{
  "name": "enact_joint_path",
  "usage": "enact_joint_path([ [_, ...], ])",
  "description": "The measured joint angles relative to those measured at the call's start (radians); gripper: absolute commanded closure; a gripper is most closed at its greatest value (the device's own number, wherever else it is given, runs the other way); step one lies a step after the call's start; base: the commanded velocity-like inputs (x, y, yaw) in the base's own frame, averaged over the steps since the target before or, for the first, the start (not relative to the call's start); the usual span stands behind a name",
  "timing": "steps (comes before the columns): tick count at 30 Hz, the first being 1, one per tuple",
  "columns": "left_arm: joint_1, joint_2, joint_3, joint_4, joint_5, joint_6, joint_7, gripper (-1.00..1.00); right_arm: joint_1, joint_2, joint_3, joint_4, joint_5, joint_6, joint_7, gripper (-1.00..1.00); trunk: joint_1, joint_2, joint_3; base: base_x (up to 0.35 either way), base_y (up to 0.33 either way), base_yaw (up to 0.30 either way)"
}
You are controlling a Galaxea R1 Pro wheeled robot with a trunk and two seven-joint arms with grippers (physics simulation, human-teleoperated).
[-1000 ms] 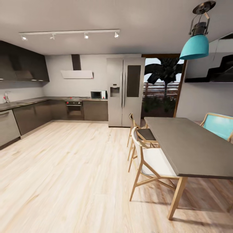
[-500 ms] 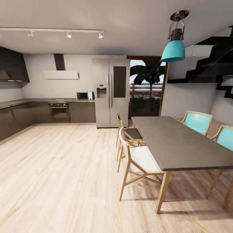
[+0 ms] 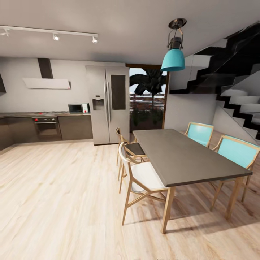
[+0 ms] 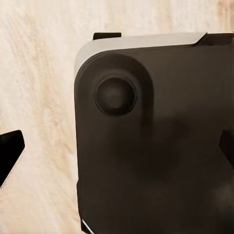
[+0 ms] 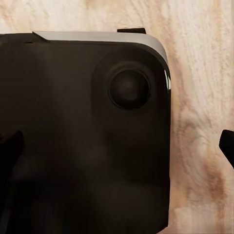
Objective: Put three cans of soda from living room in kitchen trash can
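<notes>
The can of soda and the tash can are out of view. The head view looks across the kitchen, over light wood plank floor (image 3: 61,187). In the left wrist view my left gripper (image 4: 118,151) is open, its dark fingertips (image 4: 9,156) far apart at the picture's edges, over my own dark base (image 4: 156,156) and the floor. My right gripper (image 5: 118,146) is open too, its fingertips (image 5: 9,151) wide apart above my base (image 5: 83,136). Nothing sits between either pair of fingers.
A grey dining table (image 3: 180,155) stands at the right, with a white-seated wooden chair (image 3: 141,177) on its near side and turquoise chairs (image 3: 236,150) behind. A steel fridge (image 3: 108,104), dark counter with oven (image 3: 46,128) and microwave (image 3: 77,108) line the back wall. A staircase (image 3: 234,79) rises far right.
The camera has swung to the right: the fridge, counter and table have slid left in the picture, the left cabinets have left it, and the staircase and turquoise chairs have come further in.
</notes>
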Motion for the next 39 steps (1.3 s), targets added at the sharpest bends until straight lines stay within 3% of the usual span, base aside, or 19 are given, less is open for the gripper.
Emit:
enact_joint_path([
  [39, 0.0, 0.0, 0.0, 0.0, 0.0, 0.0, 0.0, -1.0, 0.0, 0.0, -0.001, 0.0, -0.001, 0.0, 0.0, -1.0, 0.0, 0.0, 0.018, 0.0, 0.0, -0.269],
])
